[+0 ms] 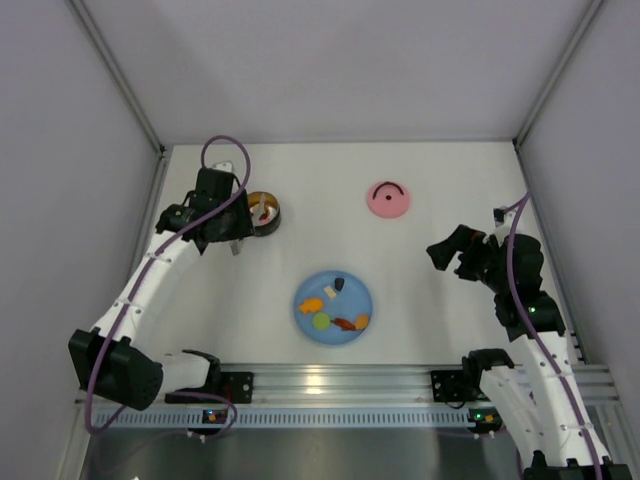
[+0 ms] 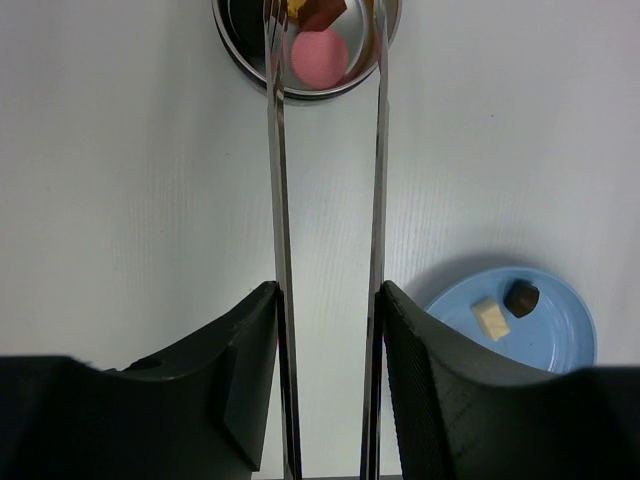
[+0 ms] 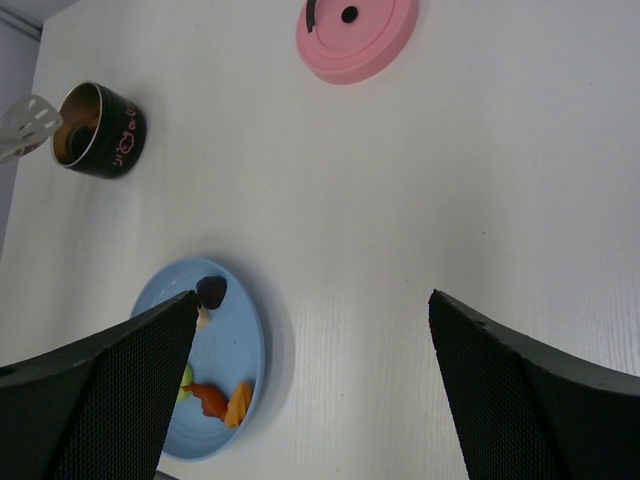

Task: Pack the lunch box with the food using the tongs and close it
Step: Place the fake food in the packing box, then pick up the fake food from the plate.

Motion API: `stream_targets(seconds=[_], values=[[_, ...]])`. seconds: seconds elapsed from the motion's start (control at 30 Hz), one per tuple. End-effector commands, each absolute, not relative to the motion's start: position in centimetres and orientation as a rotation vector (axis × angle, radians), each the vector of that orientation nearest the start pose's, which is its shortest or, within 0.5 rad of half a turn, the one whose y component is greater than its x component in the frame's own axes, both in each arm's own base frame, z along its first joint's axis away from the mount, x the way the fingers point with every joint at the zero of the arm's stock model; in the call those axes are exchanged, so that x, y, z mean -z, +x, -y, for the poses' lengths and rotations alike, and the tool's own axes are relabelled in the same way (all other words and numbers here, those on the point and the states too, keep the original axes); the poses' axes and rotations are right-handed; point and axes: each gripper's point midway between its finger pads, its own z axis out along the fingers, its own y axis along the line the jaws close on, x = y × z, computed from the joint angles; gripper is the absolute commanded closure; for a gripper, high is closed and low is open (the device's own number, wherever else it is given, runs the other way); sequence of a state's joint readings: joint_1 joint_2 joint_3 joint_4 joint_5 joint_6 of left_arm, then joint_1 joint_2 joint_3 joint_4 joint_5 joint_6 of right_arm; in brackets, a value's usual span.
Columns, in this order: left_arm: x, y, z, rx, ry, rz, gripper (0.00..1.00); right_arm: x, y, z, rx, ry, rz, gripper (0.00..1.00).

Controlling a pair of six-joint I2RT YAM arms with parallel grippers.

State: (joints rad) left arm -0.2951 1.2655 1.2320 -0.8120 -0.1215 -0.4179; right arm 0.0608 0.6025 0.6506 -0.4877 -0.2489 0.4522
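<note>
My left gripper (image 2: 328, 295) is shut on the tongs (image 2: 277, 200), one thin silver arm against each finger. The arms run parallel and apart up to the lunch box (image 2: 245, 60), a shiny round tin at the top edge. A dark red-brown food piece (image 2: 320, 12) sits between the tong tips over the box, and a pink piece (image 2: 318, 57) lies inside. From above, the left gripper (image 1: 235, 225) is just left of the lunch box (image 1: 264, 212). The pink lid (image 1: 388, 199) lies apart at the back. My right gripper (image 3: 312, 297) hangs open over bare table.
A blue plate (image 1: 352, 292) near the front middle carries several food pieces: orange (image 1: 312, 305), green (image 1: 321, 321), red (image 1: 345, 323), dark (image 1: 340, 284). Grey walls enclose the table on three sides. The right arm (image 1: 500, 265) stands at the right.
</note>
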Motion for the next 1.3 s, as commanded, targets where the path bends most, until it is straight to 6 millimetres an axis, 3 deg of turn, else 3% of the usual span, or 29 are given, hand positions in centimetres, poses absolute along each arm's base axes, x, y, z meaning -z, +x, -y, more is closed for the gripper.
stream_targets(seconds=[0.0,0.2,0.33,0.37,0.4,0.47,0.53,0.67,0.77,1.27], values=[[-22.1,32.0,9.6,0.242,-0.183,-2.337,0.51,-20.8,24.1,-7.2,-0.564,0.229,-2.007,0.04],[-24.3,30.3,12.1,0.419,-0.072,-2.312,0.53,-20.8,24.1,-7.2,-0.562,0.232,-2.005,0.04],[-25.2,27.4,15.0,0.487,0.053,-2.314,0.53,-20.5,24.2,-7.3,-0.569,0.237,-2.008,0.04],[-25.0,26.7,15.3,0.47,0.07,-2.324,0.53,-20.5,24.2,-7.3,-0.569,0.24,-2.008,0.04],[-24.9,25.2,17.1,0.497,0.137,-2.335,0.53,-20.5,24.2,-7.3,-0.572,0.239,-2.008,0.04],[-24.2,23.9,17.5,0.451,0.16,-2.346,0.53,-20.5,24.2,-7.2,-0.568,0.242,-2.006,0.04],[-23.7,21.9,19.2,0.488,0.218,-2.361,0.53,-20.3,24.1,-7.3,-0.571,0.242,-2.009,0.04],[-21.2,18.5,21.7,0.493,0.341,-2.41,0.52,-20.2,24.1,-7.3,-0.571,0.243,-2.014,0.04],[-19.8,17.0,23.0,0.471,0.393,-2.435,0.52,-20.3,24.1,-7.3,-0.568,0.24,-2.011,0.04],[-16.2,16.7,24.5,0.341,0.436,-2.491,0.52,-20.3,24.0,-7.1,-0.556,0.236,-2.013,0.04]])
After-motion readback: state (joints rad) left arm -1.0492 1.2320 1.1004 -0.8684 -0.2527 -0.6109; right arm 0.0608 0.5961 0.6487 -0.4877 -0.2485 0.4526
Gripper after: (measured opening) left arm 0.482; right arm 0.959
